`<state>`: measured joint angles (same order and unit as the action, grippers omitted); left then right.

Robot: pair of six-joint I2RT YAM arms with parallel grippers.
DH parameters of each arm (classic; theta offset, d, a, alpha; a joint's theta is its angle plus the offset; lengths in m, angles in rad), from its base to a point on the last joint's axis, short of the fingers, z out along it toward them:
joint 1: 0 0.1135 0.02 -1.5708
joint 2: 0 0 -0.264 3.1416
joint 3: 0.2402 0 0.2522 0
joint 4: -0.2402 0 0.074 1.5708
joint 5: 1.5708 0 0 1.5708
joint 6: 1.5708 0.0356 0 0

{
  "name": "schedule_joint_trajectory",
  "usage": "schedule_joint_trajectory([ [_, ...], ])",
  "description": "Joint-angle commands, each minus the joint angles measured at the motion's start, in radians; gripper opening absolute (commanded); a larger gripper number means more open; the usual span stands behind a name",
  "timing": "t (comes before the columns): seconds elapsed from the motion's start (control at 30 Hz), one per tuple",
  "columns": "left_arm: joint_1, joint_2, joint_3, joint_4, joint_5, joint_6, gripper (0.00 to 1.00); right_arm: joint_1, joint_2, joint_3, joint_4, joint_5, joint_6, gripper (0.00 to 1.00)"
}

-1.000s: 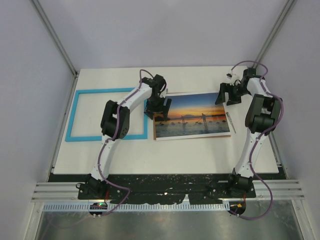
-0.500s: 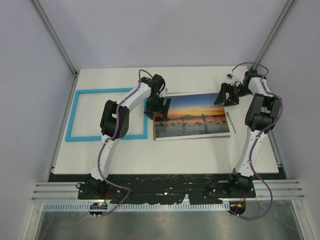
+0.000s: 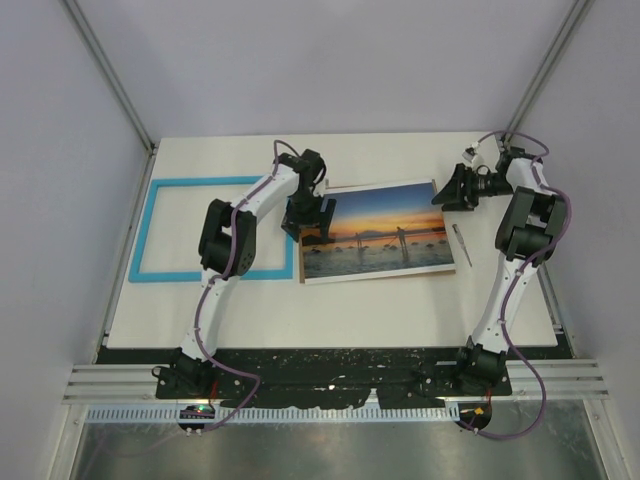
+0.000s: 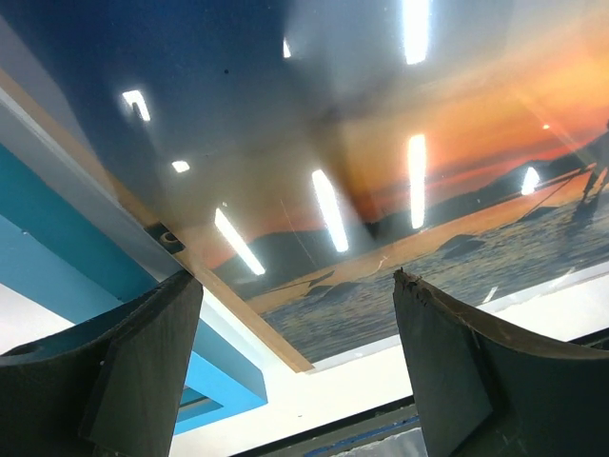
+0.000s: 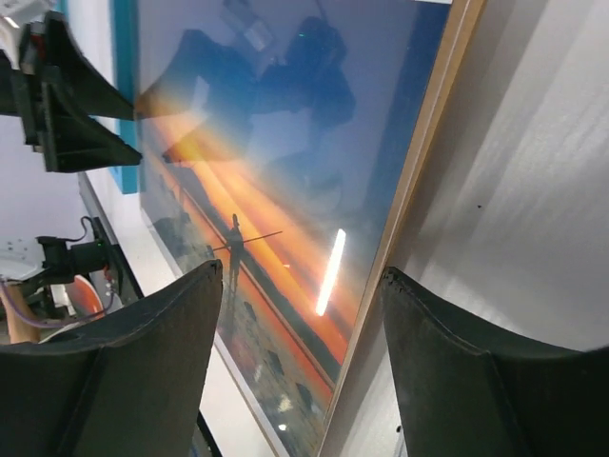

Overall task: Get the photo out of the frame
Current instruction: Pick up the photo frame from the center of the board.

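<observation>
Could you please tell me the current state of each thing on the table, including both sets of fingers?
frame: empty, lying flat at the left of the table.
photo: out of the frame, face up, on a brown board.
left gripper: fingers open, at the photo's left edge.
right gripper: fingers open, at the photo's far right corner.
thin grey tool: lying loose, right of the photo.
</observation>
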<state>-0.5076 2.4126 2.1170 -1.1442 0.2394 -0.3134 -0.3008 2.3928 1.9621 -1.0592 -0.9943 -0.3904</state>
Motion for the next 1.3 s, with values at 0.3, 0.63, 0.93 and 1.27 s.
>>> schedule_joint_trajectory([
  [0.3,-0.023,0.0,-0.011,0.12,0.101,-0.01,0.84,0.034,-0.037,0.06,-0.281,-0.429,-0.095,0.51],
  [0.63,-0.023,0.003,-0.005,0.123,0.107,-0.018,0.84,0.038,-0.067,0.07,-0.459,-0.411,-0.353,0.42],
  [0.93,-0.031,0.002,-0.008,0.129,0.107,-0.019,0.84,0.091,-0.175,-0.043,-0.317,-0.304,-0.374,0.36],
  [1.27,-0.037,0.0,-0.008,0.132,0.109,-0.016,0.84,0.103,-0.293,-0.08,-0.283,-0.408,-0.409,0.25],
])
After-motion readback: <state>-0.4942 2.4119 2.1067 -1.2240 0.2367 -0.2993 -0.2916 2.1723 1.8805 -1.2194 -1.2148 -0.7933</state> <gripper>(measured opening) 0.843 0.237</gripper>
